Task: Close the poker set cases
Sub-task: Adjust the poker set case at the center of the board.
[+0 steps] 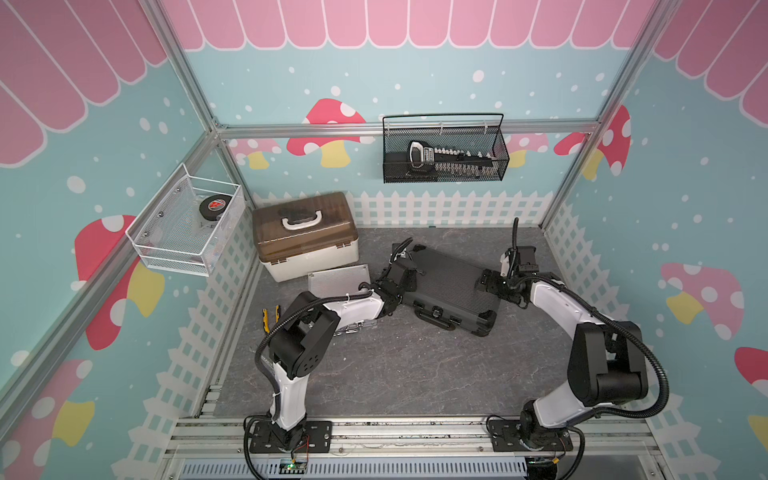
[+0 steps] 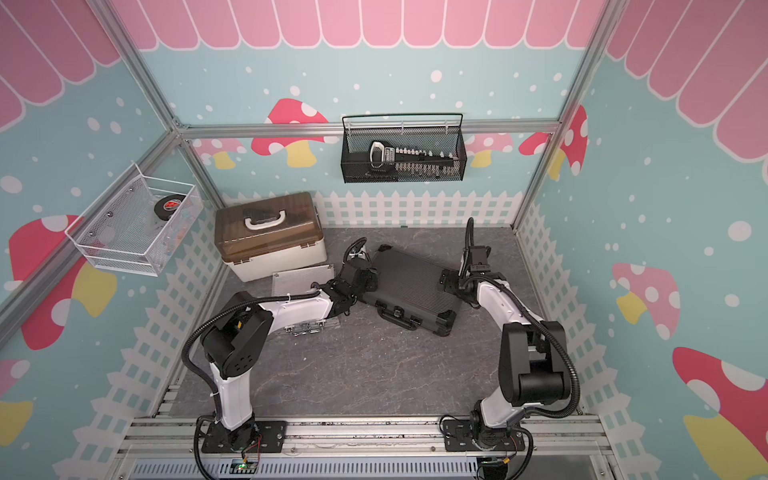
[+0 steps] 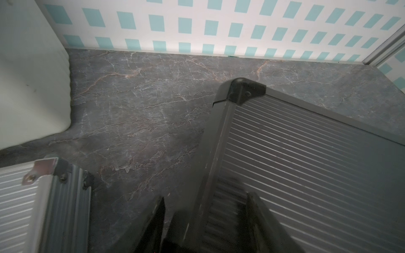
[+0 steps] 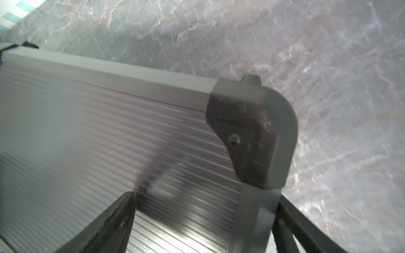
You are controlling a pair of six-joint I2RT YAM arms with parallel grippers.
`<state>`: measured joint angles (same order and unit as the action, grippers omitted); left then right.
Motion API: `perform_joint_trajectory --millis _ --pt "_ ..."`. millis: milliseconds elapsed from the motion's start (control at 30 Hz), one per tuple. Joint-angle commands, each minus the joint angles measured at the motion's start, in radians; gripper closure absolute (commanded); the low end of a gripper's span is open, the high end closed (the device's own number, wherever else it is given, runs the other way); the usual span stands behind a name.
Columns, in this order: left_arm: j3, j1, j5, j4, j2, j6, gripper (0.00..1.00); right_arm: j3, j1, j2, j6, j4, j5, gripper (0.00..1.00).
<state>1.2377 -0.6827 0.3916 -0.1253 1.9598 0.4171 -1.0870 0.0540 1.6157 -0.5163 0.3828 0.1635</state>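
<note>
Poker set cases both flat on the grey marble-patterned tabletop (image 1: pixel 395 374). Larger dark grey ribbed briefcase with black corner caps (image 1: pixel 453 286) (image 2: pixel 411 286) stretched between the two grippers in both top views, lid down, handle and latches on the side nearer the arm bases. Cannot tell whether those latches are fastened.

At one side edge of that briefcase, left gripper (image 1: pixel 409 275) (image 2: pixel 368 275), partly closed. Seen in the left wrist view (image 3: pixel 206 196): jaws astride the edge rail, one finger (image 3: pixel 158 219) outside over bare tabletop, the other (image 3: pixel 258 210) over the ribbed lid.

At the opposite side edge, right gripper (image 1: pixel 485 281) (image 2: pixel 448 280), released, spread wide. Seen in the right wrist view (image 4: pixel 206 197): edge rail between the jaws, one finger (image 4: pixel 109 219) above the lid, the other (image 4: pixel 293 219) off the case, a black corner cap (image 4: pixel 252 135) just ahead.

Small silver ribbed aluminium briefcase (image 1: pixel 338 279) (image 2: pixel 301 277) (image 3: pixel 17 192) just beside the left gripper, on the side away from the right gripper, apart from the dark case with a strip of bare tabletop between. Largely covered by the left forearm (image 1: pixel 353 305) in both top views, chrome latches (image 1: pixel 353 328) showing past the arm. Cannot tell whether its lid is fully shut.

Beyond the silver case, farther from the left gripper, tall cream box with translucent brown lid and white handle (image 1: pixel 307 262) (image 3: pixel 32 87).
</note>
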Motion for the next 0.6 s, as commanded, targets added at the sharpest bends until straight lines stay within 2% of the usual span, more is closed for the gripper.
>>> perform_joint_trajectory --millis 0,200,400,567 --pt "-0.064 -0.004 -0.029 0.186 0.036 0.008 0.41 -0.043 0.068 0.128 0.127 -0.096 0.152 0.08" --pt "-0.071 -0.003 -0.028 0.185 0.036 0.012 0.41 -0.093 0.069 0.134 0.193 -0.024 0.086 0.08" --pt "-0.069 -0.003 -0.026 0.187 0.034 0.005 0.41 -0.053 0.087 0.015 0.291 -0.003 -0.02 0.08" --pt "-0.069 -0.003 -0.03 0.179 0.042 0.006 0.41 0.003 0.173 -0.077 0.385 0.002 -0.11 0.08"
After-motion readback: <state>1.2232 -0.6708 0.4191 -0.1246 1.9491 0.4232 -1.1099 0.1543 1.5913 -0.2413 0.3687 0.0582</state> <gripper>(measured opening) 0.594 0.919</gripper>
